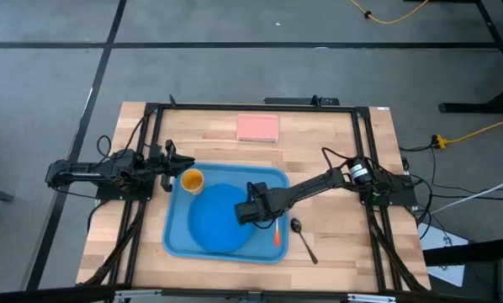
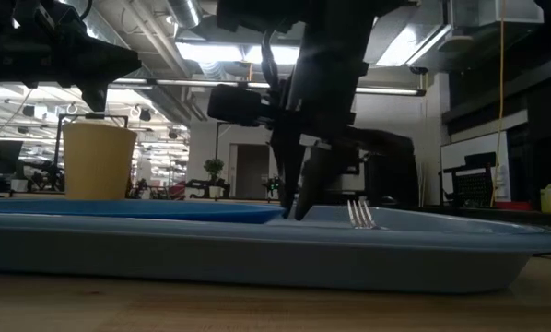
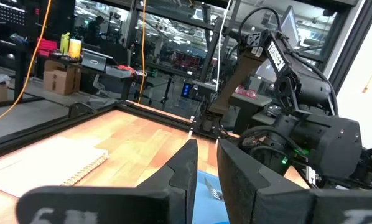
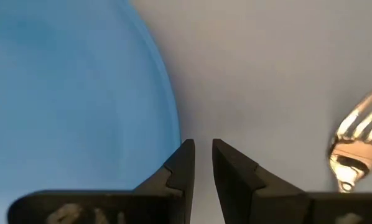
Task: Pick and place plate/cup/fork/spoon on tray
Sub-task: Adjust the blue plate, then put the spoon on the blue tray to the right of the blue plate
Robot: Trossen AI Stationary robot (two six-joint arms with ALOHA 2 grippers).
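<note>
The light-blue tray [image 1: 174, 242] lies mid-table. On it lie the darker blue plate [image 1: 218, 220], the yellow-orange cup [image 1: 191, 180] upright in its far left corner, and the orange-handled fork [image 1: 277, 236] by its right rim. The dark spoon [image 1: 303, 239] lies on the table just right of the tray. My right gripper [image 1: 253, 212] is part open and points down over the tray floor between the plate's right edge [image 4: 167, 93] and the fork's tines [image 4: 357, 134]. My left gripper [image 1: 169, 162] is open and empty, level at the tray's far left corner beside the cup.
A pink pad [image 1: 257, 127] lies near the table's far edge. A black frame runs along the table's far, left and right sides. Bare wood shows around the tray on the near and right sides.
</note>
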